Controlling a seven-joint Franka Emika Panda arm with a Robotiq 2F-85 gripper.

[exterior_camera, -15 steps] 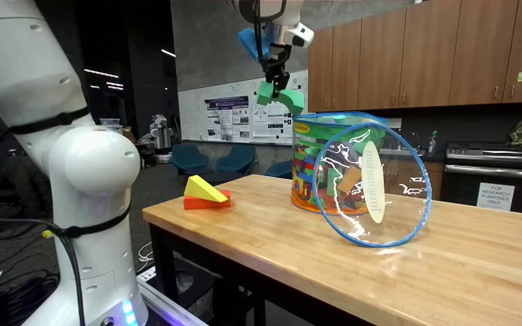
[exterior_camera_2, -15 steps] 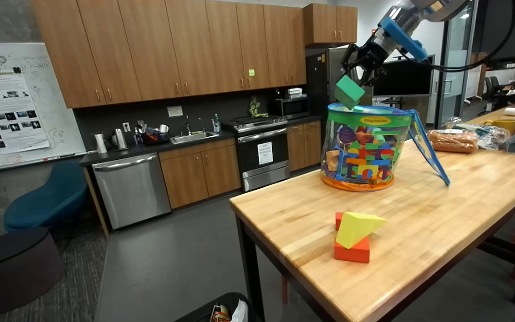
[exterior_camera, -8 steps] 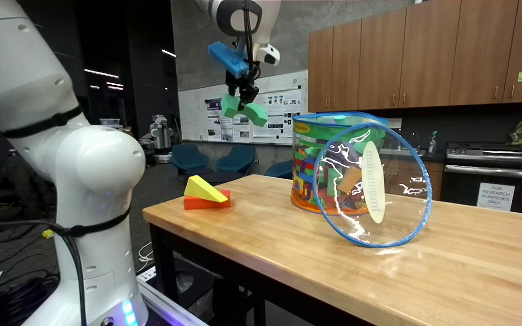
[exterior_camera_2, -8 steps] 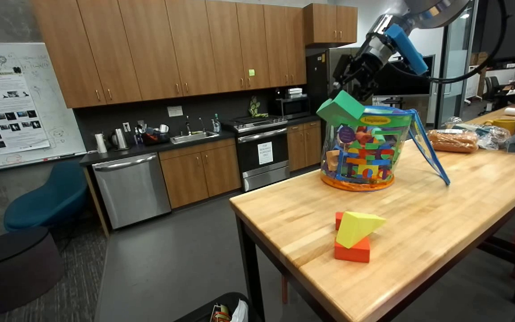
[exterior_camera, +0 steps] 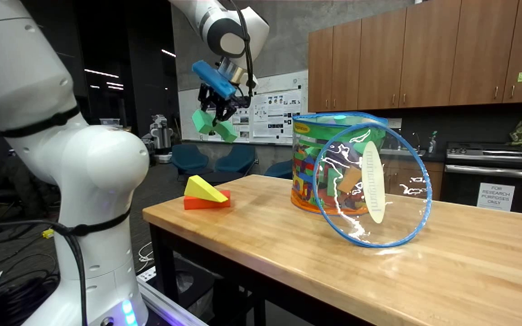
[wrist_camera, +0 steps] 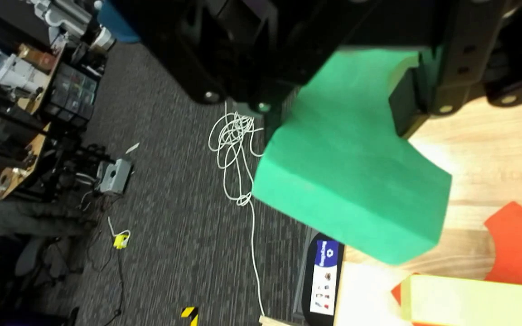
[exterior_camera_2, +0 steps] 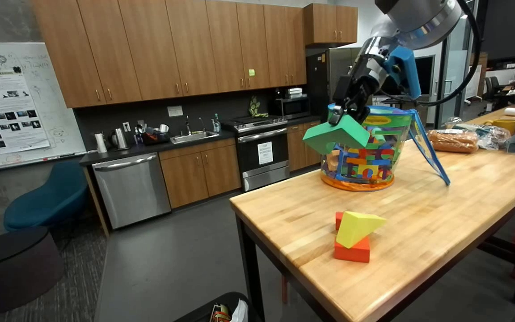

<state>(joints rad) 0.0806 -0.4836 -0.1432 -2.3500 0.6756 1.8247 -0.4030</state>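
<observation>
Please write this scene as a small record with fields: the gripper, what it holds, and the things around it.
Gripper: closed on the green arch block
Held how: tilted, in the air, outside the tub
Tub state: see-through, upright on the table, with coloured blocks inside
Lid: open, slanting down beside the tub
Also on the table: yellow wedge resting on a red block
</observation>
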